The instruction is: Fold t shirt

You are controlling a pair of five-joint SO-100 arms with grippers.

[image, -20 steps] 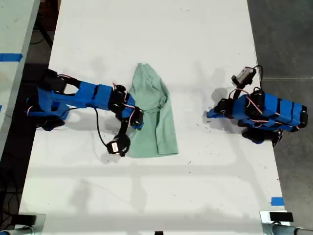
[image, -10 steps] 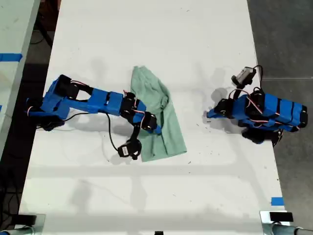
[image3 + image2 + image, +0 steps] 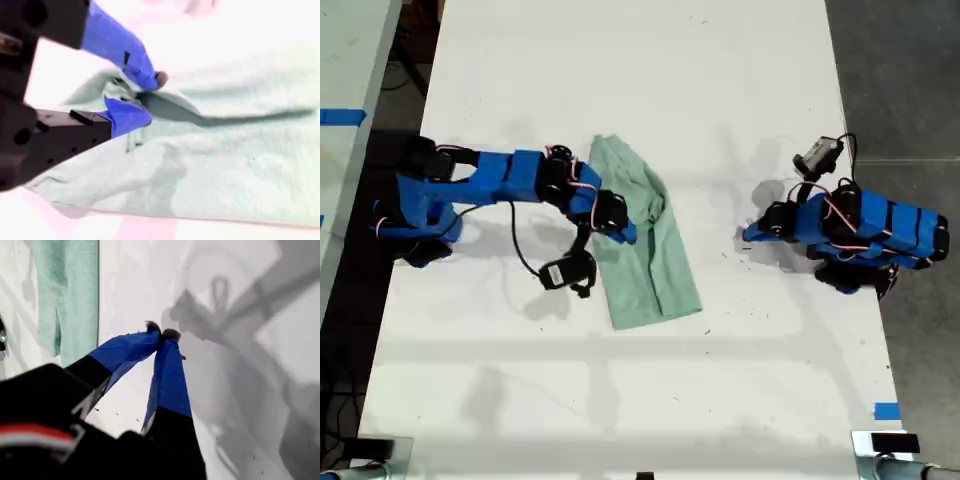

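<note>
My second gripper (image 3: 628,232) sits mid-frame, jaws apart, maybe touching the t shirt (image 3: 645,250); my first gripper's (image 3: 162,333) jaws are closed, holding nothing.

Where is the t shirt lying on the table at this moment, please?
The t shirt lies on the white table slightly toward the exterior view's left of centre, with my second gripper over its edge on that side and my first gripper well apart.

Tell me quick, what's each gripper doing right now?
My first gripper: shut, holding nothing.
My second gripper: open over the t shirt, gripping nothing.
</note>
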